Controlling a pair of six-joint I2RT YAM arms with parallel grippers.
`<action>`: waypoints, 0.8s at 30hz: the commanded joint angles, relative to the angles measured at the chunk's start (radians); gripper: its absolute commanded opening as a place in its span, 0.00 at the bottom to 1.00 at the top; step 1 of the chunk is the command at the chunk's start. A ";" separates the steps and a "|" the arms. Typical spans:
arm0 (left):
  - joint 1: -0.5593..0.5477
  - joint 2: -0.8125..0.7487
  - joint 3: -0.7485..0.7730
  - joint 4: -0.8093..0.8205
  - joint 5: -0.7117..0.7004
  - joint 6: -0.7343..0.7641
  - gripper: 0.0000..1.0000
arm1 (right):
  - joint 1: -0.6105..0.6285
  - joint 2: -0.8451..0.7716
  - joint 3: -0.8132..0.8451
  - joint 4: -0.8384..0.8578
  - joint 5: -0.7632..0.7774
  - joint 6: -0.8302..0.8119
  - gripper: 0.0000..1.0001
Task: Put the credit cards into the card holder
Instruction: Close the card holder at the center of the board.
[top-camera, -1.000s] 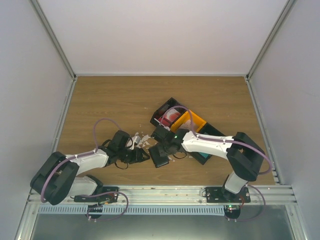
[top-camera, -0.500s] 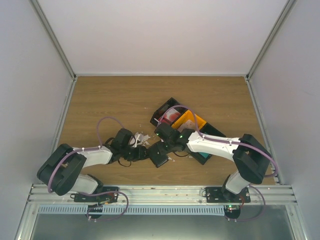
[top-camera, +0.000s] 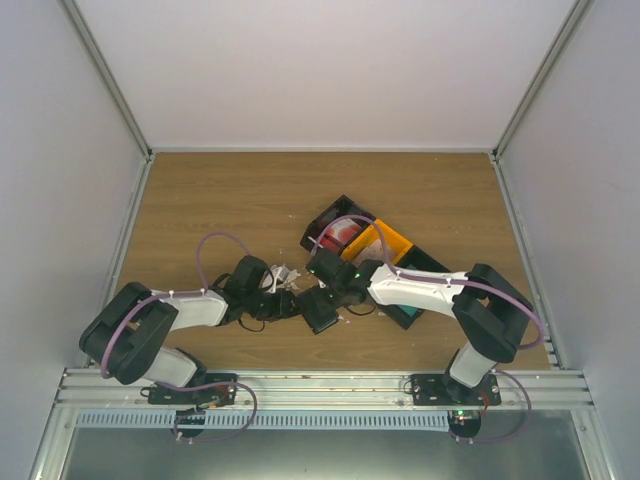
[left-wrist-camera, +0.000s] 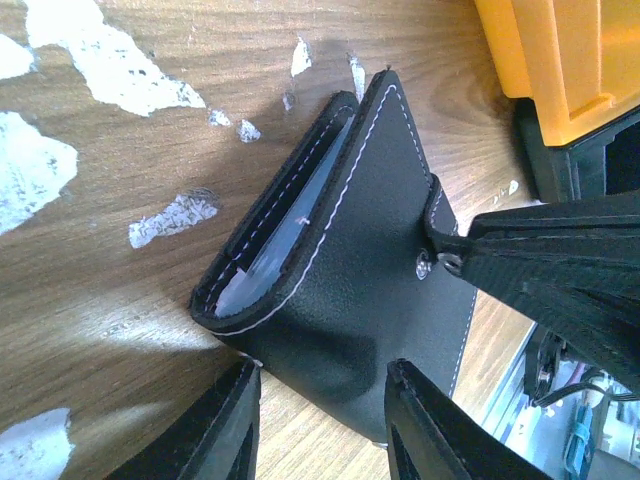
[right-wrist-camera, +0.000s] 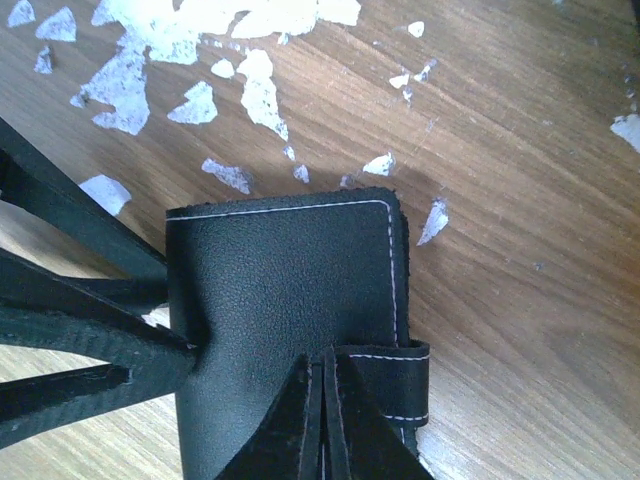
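Observation:
The black card holder (top-camera: 321, 313) (left-wrist-camera: 370, 270) (right-wrist-camera: 285, 300) lies folded on the wood, a pale layer (left-wrist-camera: 268, 262) showing in its open side. My left gripper (top-camera: 290, 306) (left-wrist-camera: 322, 425) is low at the holder's folded end, and its jaws stand apart with that end between them, not clamped. My right gripper (top-camera: 331, 291) (right-wrist-camera: 322, 385) is shut, its tips pinching the holder's stitched strap (right-wrist-camera: 400, 385) near the snap (left-wrist-camera: 424, 267). Something red and white, probably credit cards (top-camera: 340, 236), lies in a black bin.
White paper scraps (top-camera: 280, 276) (right-wrist-camera: 250, 70) (left-wrist-camera: 110, 65) litter the wood left of the holder. An orange bin (top-camera: 385, 243) (left-wrist-camera: 560, 60) and black bins (top-camera: 322, 222) stand close behind and right of it. Walls enclose the table.
My left arm has reached right to the card holder and its jaws have narrowed around the folded end. The right gripper has stayed shut on top of the holder.

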 joint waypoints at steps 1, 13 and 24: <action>-0.012 0.022 0.006 0.002 -0.028 0.007 0.38 | 0.005 0.021 -0.030 0.050 -0.017 -0.022 0.01; -0.016 0.027 0.000 0.004 -0.034 0.008 0.38 | 0.032 0.053 -0.020 0.021 0.026 -0.045 0.01; -0.016 0.063 0.012 0.012 -0.060 0.013 0.34 | 0.083 0.072 -0.011 -0.020 0.067 -0.140 0.01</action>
